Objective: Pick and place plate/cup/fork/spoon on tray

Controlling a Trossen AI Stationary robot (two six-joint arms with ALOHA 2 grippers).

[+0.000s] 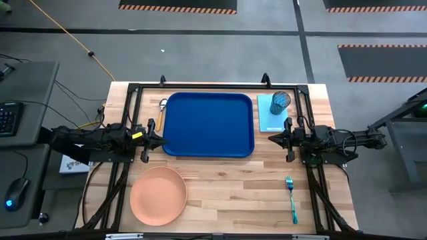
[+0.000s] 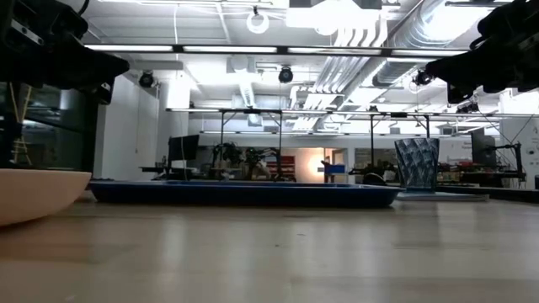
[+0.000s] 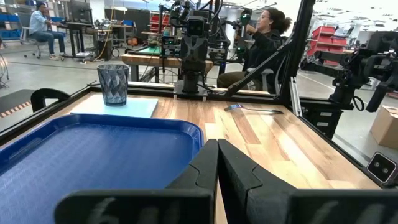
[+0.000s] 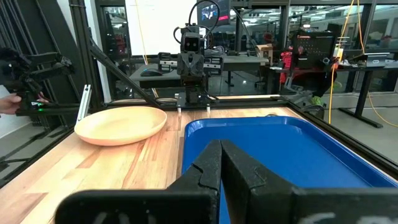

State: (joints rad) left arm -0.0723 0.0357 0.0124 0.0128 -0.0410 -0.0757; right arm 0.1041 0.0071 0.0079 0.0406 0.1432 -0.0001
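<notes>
Four pieces wait to be lifted onto the empty tray [image 1: 208,125], and none looks heavy. Nearest the front edge of the table [image 1: 227,193], toward the left corner, lies the plate [image 1: 158,194]: stiff, light, smooth plastic by its look, probably slippery on the flat, so the raised rim is the likely place to pinch, one finger under the lip. Near the front right corner lies the fork [image 1: 291,199], slim and flat on the wood, tines toward the tray; it may flex a little, and a grip across the middle of the handle would probably keep it from swinging. Farther back, the left gripper [image 1: 152,136] hangs at the tray's left edge and the right gripper [image 1: 283,138] just off its right edge, both with fingers pressed together and holding nothing. The tray sits at the middle of the back half, rigid with a low rim. At the back right, the cup [image 1: 281,100] stands upright on a light-teal sheet [image 1: 272,113]; thin-walled, faceted and light, it could tip or skid, so a gentle squeeze across the rim or the upper wall seems safest. By the tray's back left corner lies the spoon [image 1: 162,107], thin and hard, with a metal bowl and a tan, wood-like handle, best taken across the handle.
</notes>
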